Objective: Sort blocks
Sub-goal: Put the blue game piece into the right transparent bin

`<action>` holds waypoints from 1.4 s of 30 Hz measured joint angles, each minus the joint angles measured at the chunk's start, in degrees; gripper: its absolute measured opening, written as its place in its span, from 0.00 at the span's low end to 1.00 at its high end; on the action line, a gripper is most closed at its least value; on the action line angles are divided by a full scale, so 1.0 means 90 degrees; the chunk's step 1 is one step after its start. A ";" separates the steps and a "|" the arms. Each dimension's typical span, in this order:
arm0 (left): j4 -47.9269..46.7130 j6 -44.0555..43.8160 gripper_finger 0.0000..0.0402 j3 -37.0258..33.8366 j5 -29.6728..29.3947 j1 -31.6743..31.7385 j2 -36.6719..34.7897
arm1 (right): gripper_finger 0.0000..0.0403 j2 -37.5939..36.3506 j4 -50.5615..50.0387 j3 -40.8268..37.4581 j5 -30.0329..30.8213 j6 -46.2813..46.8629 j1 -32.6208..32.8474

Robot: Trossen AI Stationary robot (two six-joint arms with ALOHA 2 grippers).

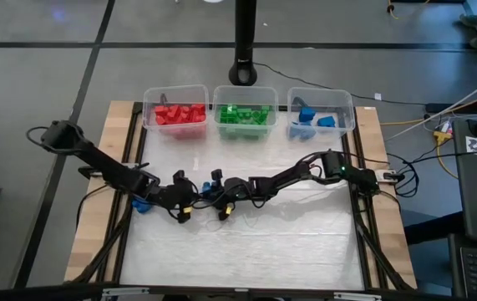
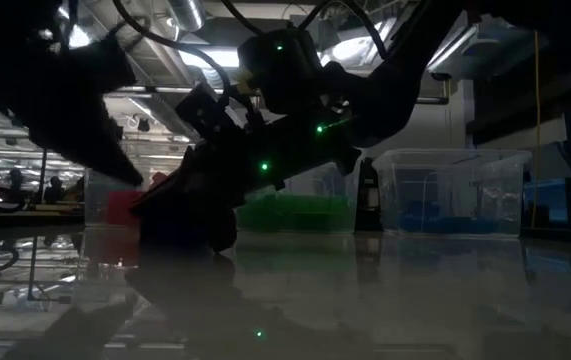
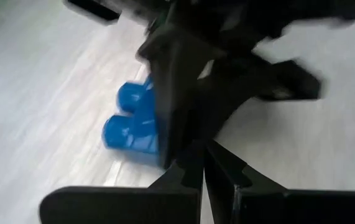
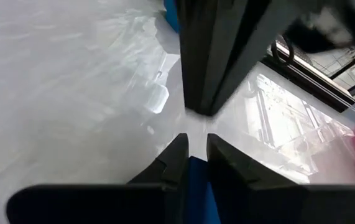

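My right gripper (image 4: 193, 155) reaches to the table's middle and is shut on a blue block (image 4: 199, 186). The same block (image 3: 130, 124) shows in the left wrist view beside one dark right finger (image 3: 171, 99). My left gripper (image 3: 203, 168) is shut and empty, close in front of the right one (image 1: 215, 194), tip to tip. In the high view the left gripper (image 1: 190, 202) sits left of centre. One more blue block lies on the table, by the left arm. My right gripper pinches the blue block (image 4: 197, 180) between its two fingers, and the blue shows in the gap from just behind the fingertips back toward the wrist. The fingers come in low from the table's right side, slanting slightly down. Whether the block is clear of the table I cannot tell.
Three clear bins stand in a row at the far edge: red blocks in the left one (image 1: 175, 113), green in the middle one (image 1: 242, 113), blue in the right one (image 1: 320, 117). A black post (image 1: 244, 50) rises behind them. The near half of the table is bare white surface (image 1: 246, 251).
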 joint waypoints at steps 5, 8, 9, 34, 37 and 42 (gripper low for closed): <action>-0.0774 -0.0302 0.01 0.0033 -0.0009 -0.0055 -0.0535 | 0.15 -0.0100 -0.0110 -0.0007 0.0059 -0.0019 0.0002; -0.0948 -0.0462 0.01 -0.0004 -0.0028 -0.0072 -0.0682 | 0.16 -0.0207 -0.0337 0.0039 -0.0118 0.0004 0.0000; -0.0983 -0.0522 0.01 -0.0045 -0.0068 -0.0069 -0.0683 | 0.18 -0.0258 -0.0496 0.0093 -0.0290 -0.0001 0.0000; 0.0298 -0.0164 0.01 -0.0224 -0.0274 0.0175 0.0617 | 0.98 -0.0940 -0.3832 0.0852 -0.0708 0.1502 -0.0284; 0.0535 -0.0111 0.01 -0.0224 -0.0279 0.0209 0.0846 | 0.97 -0.0965 -0.3907 0.0888 -0.0834 0.1442 -0.0287; 0.0717 0.0046 0.01 -0.0226 -0.0284 0.0197 0.1056 | 0.97 -0.1017 -0.4174 0.1064 -0.1310 0.1379 -0.0328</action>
